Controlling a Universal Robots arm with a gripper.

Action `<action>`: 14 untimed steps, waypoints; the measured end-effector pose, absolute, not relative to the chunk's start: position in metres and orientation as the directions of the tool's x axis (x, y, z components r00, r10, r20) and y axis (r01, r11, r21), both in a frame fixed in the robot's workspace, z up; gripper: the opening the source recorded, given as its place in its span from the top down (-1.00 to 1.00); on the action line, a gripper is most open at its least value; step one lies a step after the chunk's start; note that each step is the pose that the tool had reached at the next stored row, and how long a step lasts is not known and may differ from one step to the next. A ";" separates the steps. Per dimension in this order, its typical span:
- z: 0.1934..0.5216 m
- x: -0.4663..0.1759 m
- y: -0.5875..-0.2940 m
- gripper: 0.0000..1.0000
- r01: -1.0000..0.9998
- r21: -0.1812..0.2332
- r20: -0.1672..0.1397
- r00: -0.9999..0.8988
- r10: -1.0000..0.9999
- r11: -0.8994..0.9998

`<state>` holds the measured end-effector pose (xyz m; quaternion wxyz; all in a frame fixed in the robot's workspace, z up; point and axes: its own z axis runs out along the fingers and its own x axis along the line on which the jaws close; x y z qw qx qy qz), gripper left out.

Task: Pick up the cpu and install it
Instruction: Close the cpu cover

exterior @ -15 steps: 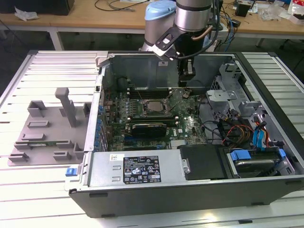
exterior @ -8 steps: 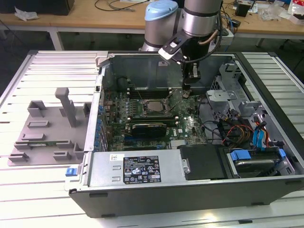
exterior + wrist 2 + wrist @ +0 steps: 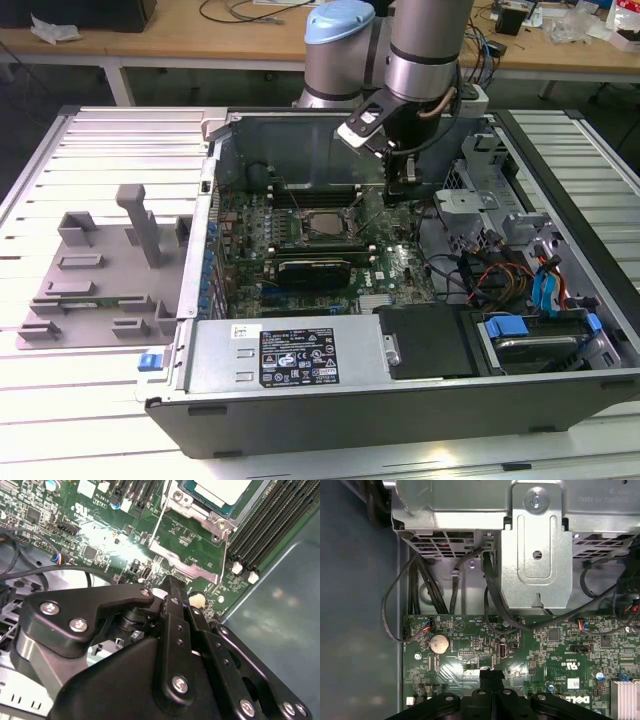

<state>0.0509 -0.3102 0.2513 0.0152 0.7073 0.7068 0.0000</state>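
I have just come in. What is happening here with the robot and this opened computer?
A grey robot arm reaches into the open black computer case. Its gripper is low over the green motherboard, fingers shut with nothing visible between them. The cpu, a small flat square chip with a silvery metal top, sits inside the socket's metal frame, a little apart from the gripper.

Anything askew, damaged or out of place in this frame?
Nothing stands out. The cpu lies flat in its socket frame, with its edges parallel to the frame where visible. The gripper hangs over the motherboard beside the socket.
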 end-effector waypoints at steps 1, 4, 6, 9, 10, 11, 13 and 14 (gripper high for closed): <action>0.251 0.051 -0.310 0.79 1.000 0.021 -0.021 0.001 1.000 -0.001; 0.251 0.050 -0.310 0.79 1.000 0.021 -0.021 0.001 1.000 0.000; 0.251 0.045 -0.310 0.79 1.000 0.021 -0.021 0.001 1.000 0.000; 0.251 0.041 -0.310 0.79 1.000 0.021 -0.021 0.001 1.000 -0.001; 0.251 0.040 -0.310 0.79 1.000 0.021 -0.021 0.001 1.000 -0.001; 0.251 0.039 -0.310 0.79 1.000 0.021 -0.021 0.002 1.000 -0.001; 0.251 0.030 -0.310 0.79 1.000 0.022 -0.021 0.004 1.000 -0.003; 0.251 0.024 -0.310 0.79 1.000 0.022 -0.021 0.006 1.000 -0.005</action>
